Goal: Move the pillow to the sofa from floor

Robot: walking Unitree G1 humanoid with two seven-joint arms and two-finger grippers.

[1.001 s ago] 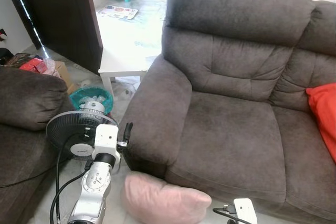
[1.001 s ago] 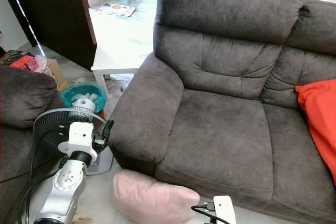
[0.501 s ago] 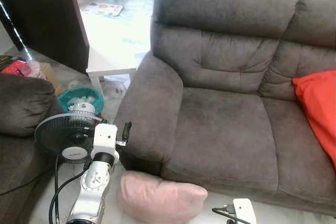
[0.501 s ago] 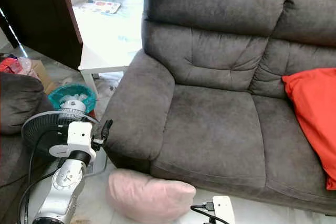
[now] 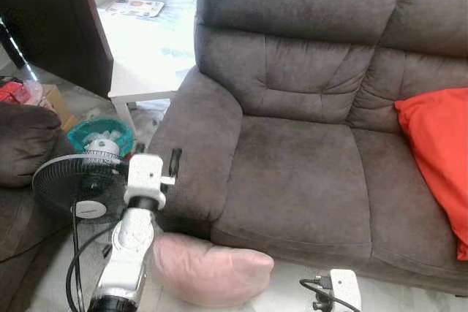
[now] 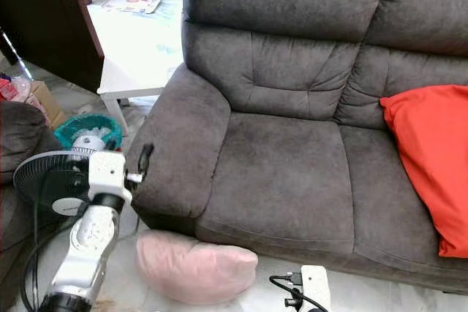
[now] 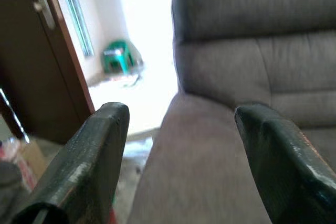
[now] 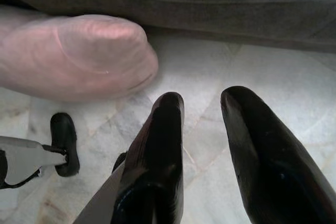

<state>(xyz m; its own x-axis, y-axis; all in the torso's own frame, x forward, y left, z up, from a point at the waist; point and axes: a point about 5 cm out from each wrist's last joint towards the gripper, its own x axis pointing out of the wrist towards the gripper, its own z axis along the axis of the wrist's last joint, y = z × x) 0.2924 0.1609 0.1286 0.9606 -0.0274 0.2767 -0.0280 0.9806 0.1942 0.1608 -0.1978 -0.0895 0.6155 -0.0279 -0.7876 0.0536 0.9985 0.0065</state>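
On the floor [image 5: 51, 283] (against the sofa [image 5: 307, 158]) lies the pink pillow [image 5: 208, 272].

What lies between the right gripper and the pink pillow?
Only bare marble floor, seen in the right wrist view: the right gripper hovers above it, jaws slightly apart, short of the pillow.

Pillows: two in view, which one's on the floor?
The pale pink pillow, lying on the marble floor against the sofa's front base near the left armrest. The red pillow is already up on the right seat.
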